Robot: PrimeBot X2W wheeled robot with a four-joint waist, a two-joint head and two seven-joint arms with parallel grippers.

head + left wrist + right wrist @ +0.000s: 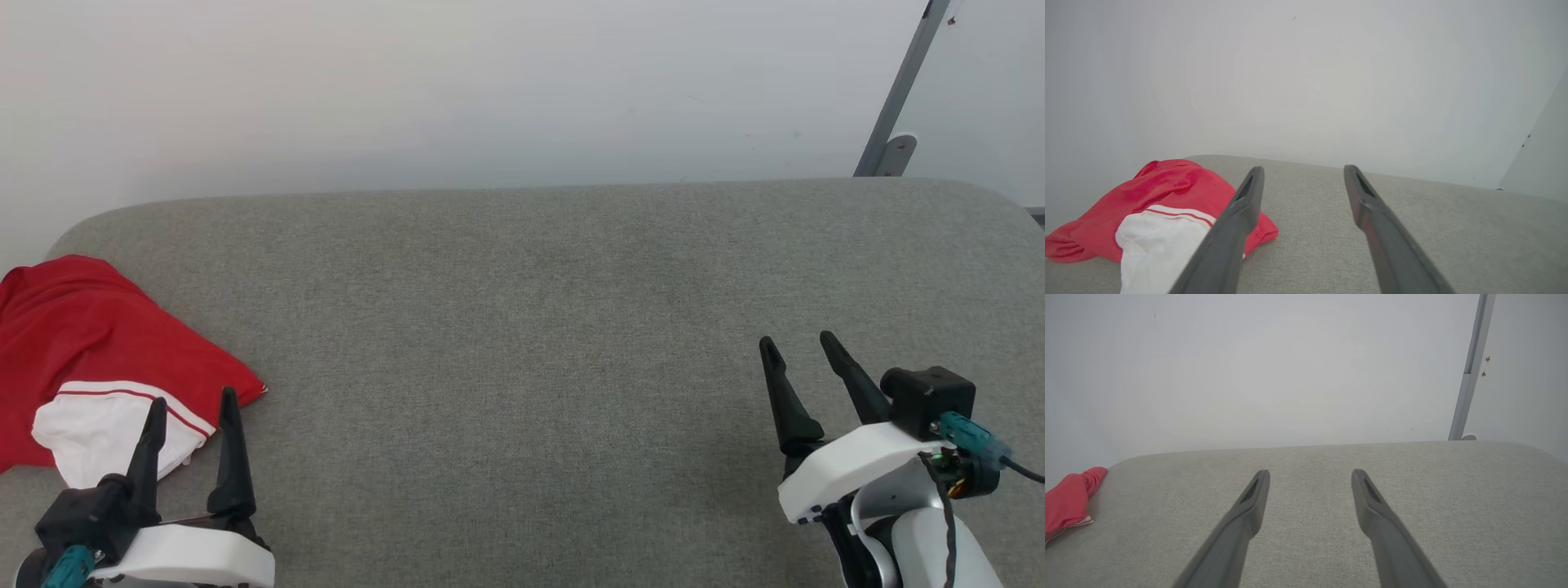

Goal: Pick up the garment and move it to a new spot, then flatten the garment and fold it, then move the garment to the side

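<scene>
I have my left claw (192, 398) released and empty, close by the crumpled bright-red fabric garment (82, 327) with its white, red-striped panel, which lies at the left end of the grey woven surface (522, 327) — my right claw (796, 338), also released, sits well apart.

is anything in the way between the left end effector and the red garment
Nothing visible stands between them. The open left end effector sits right at the garment and its near white panel, with bare grey surface beside them.
</scene>
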